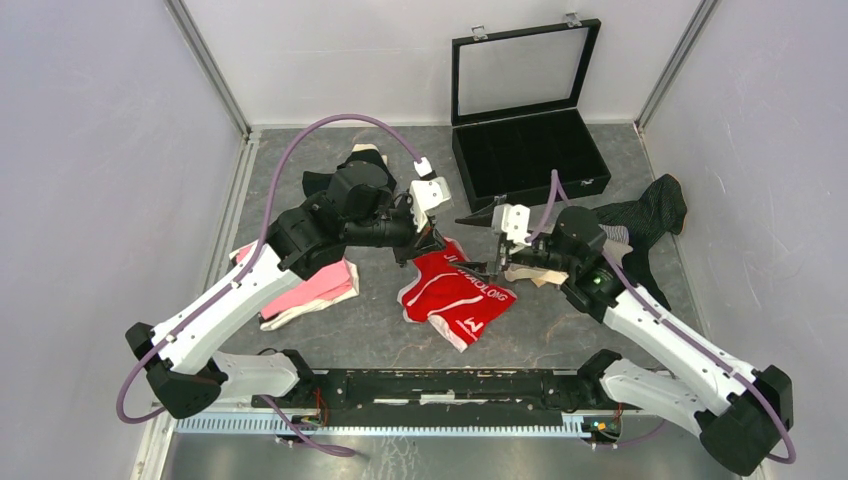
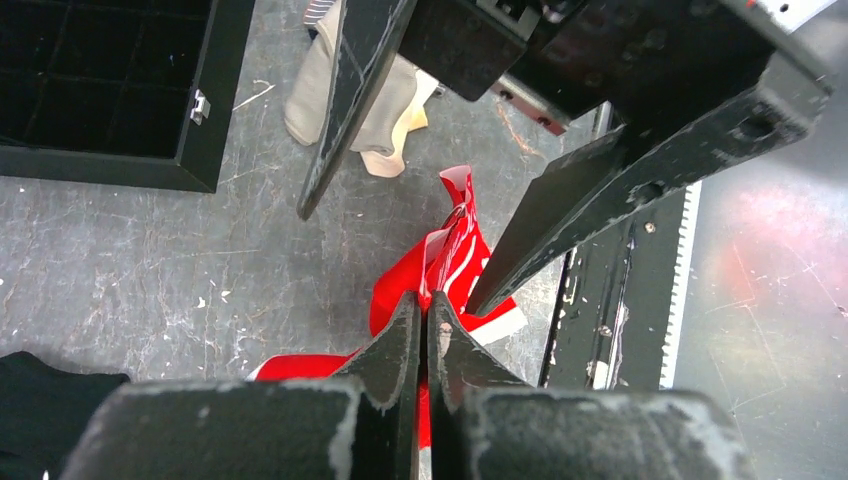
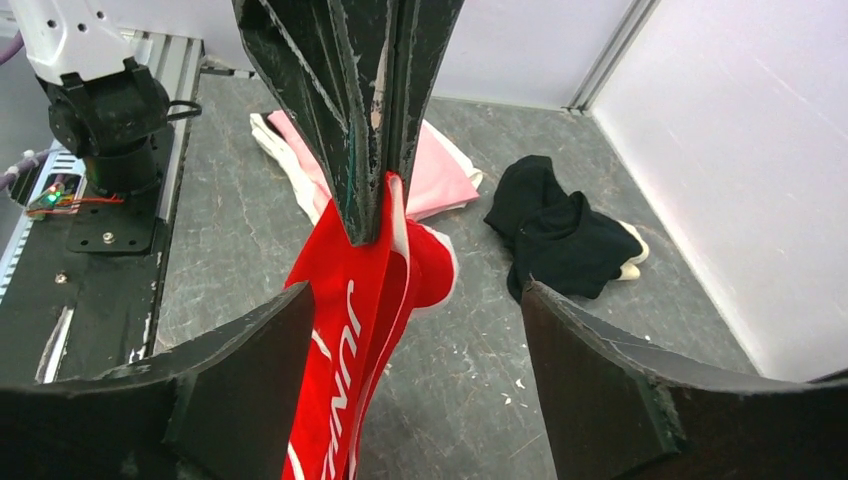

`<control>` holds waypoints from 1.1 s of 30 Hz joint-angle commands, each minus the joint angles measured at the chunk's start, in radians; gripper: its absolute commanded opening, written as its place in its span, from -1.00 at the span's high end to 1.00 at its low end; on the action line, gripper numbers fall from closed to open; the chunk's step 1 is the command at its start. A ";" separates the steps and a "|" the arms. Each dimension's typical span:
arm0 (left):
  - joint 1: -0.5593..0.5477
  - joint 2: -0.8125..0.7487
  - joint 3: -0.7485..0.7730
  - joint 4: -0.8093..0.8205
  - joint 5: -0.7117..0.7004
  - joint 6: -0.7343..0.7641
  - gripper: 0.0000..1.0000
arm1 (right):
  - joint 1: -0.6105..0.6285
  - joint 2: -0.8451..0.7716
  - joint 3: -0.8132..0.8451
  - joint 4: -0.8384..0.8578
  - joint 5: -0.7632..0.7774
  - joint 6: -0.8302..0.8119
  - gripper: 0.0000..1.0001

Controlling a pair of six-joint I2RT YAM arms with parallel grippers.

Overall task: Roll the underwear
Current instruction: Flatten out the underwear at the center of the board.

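Observation:
The red underwear with white lettering (image 1: 455, 295) lies mid-table with one edge lifted. My left gripper (image 1: 432, 246) is shut on that lifted edge; in the left wrist view its jaws (image 2: 427, 305) pinch the red cloth (image 2: 445, 255). My right gripper (image 1: 488, 266) is open just right of it. In the right wrist view its fingers (image 3: 235, 385) stand wide apart, and the red cloth (image 3: 345, 310) hangs from the left gripper beside the left finger. The pink garment (image 1: 312, 290), the black one (image 1: 325, 182), the beige one (image 1: 532, 272) and the pinstriped one (image 1: 645, 222) lie around.
The black compartment case (image 1: 525, 150) stands open at the back, its glass lid up. Grey side walls and metal rails bound the table. The arms' base rail (image 1: 440, 385) runs along the near edge. The beige garment (image 2: 385, 120) lies close to the case corner.

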 commanded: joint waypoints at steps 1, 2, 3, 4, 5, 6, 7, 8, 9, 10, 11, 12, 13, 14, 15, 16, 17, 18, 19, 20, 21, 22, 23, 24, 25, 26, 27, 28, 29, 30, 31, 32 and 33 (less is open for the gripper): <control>0.001 -0.022 0.044 0.004 0.042 0.057 0.96 | 0.024 0.039 0.053 -0.028 -0.004 -0.048 -0.60; 0.001 -0.024 0.043 0.004 0.040 0.059 0.96 | 0.031 0.048 0.055 -0.027 -0.005 -0.046 -0.56; 0.001 -0.028 0.043 0.005 0.040 0.060 0.96 | 0.037 0.056 0.056 -0.026 -0.005 -0.045 -0.51; 0.001 -0.029 0.043 0.004 0.040 0.061 0.96 | 0.045 0.065 0.059 -0.026 -0.004 -0.045 -0.44; 0.001 -0.032 0.042 0.004 0.035 0.061 0.96 | 0.048 0.069 0.061 -0.026 -0.004 -0.045 -0.35; 0.001 -0.033 0.041 0.005 0.026 0.060 0.96 | 0.051 0.073 0.061 -0.027 -0.004 -0.045 -0.25; 0.001 -0.034 0.040 0.004 0.016 0.061 0.96 | 0.055 0.077 0.063 -0.031 -0.004 -0.045 -0.12; 0.001 -0.036 0.039 0.005 0.007 0.061 0.96 | 0.057 0.079 0.064 -0.037 -0.004 -0.047 0.00; 0.001 -0.039 0.037 0.008 -0.001 0.059 0.96 | 0.059 0.081 0.064 -0.041 -0.002 -0.048 0.14; 0.001 -0.043 0.034 0.016 -0.009 0.054 0.96 | 0.059 0.081 0.063 -0.043 0.001 -0.048 0.28; 0.001 -0.049 0.029 0.026 -0.022 0.049 0.96 | 0.060 0.081 0.060 -0.047 0.002 -0.047 0.48; 0.001 -0.056 0.023 0.039 -0.032 0.043 0.96 | 0.060 0.081 0.057 -0.046 0.004 -0.042 0.67; 0.001 -0.065 0.019 0.051 -0.041 0.038 0.96 | 0.059 0.080 0.054 -0.047 0.007 -0.036 0.86; 0.001 -0.074 0.012 0.064 -0.051 0.034 0.96 | 0.060 0.081 0.051 -0.049 0.006 -0.031 0.97; 0.001 -0.084 0.003 0.077 -0.060 0.028 0.94 | 0.060 0.079 0.046 -0.051 0.007 -0.024 1.00; 0.001 -0.097 -0.006 0.090 -0.070 0.024 0.87 | 0.060 0.078 0.042 -0.052 0.009 -0.013 1.00; 0.001 -0.110 -0.017 0.105 -0.082 0.017 0.72 | 0.059 0.075 0.037 -0.052 0.008 -0.002 1.00; 0.001 -0.123 -0.029 0.120 -0.088 0.013 0.56 | 0.060 0.072 0.034 -0.052 0.003 0.009 1.00; 0.001 -0.136 -0.042 0.131 -0.088 0.010 0.45 | 0.060 0.066 0.030 -0.053 0.004 0.029 1.00; 0.001 -0.147 -0.053 0.143 -0.087 0.006 0.31 | 0.059 0.062 0.027 -0.055 -0.001 0.043 1.00; 0.001 -0.157 -0.062 0.146 -0.081 0.004 0.19 | 0.059 0.057 0.025 -0.053 -0.013 0.053 1.00; 0.001 -0.164 -0.069 0.150 -0.074 0.003 0.10 | 0.060 0.049 0.020 -0.049 -0.024 0.066 1.00; 0.001 -0.169 -0.075 0.151 -0.065 0.002 0.00 | 0.059 0.044 0.018 -0.048 -0.028 0.083 1.00; 0.001 -0.173 -0.080 0.150 -0.053 0.001 -0.07 | 0.060 0.041 0.017 -0.046 -0.036 0.097 1.00; 0.001 -0.175 -0.083 0.151 -0.039 0.000 -0.12 | 0.060 0.037 0.016 -0.045 -0.046 0.108 1.00; 0.001 -0.177 -0.088 0.151 -0.024 0.000 -0.17 | 0.059 0.035 0.016 -0.042 -0.048 0.125 1.00; 0.001 -0.179 -0.093 0.150 -0.009 0.002 -0.21 | 0.059 0.033 0.019 -0.042 -0.051 0.137 1.00; 0.001 -0.181 -0.098 0.150 0.005 0.003 -0.24 | 0.059 0.032 0.019 -0.042 -0.064 0.144 1.00; 0.001 -0.181 -0.102 0.149 0.020 0.005 -0.28 | 0.060 0.030 0.021 -0.043 -0.073 0.154 1.00; 0.001 -0.181 -0.105 0.146 0.032 0.010 -0.38 | 0.060 0.031 0.026 -0.051 -0.079 0.160 1.00; 0.001 -0.180 -0.107 0.145 0.040 0.015 -0.45 | 0.059 0.034 0.037 -0.069 -0.081 0.165 1.00; 0.001 -0.180 -0.107 0.145 0.044 0.019 -0.49 | 0.059 0.040 0.048 -0.081 -0.097 0.166 1.00; 0.002 -0.179 -0.107 0.144 0.050 0.024 -0.50 | 0.059 0.045 0.056 -0.090 -0.115 0.171 1.00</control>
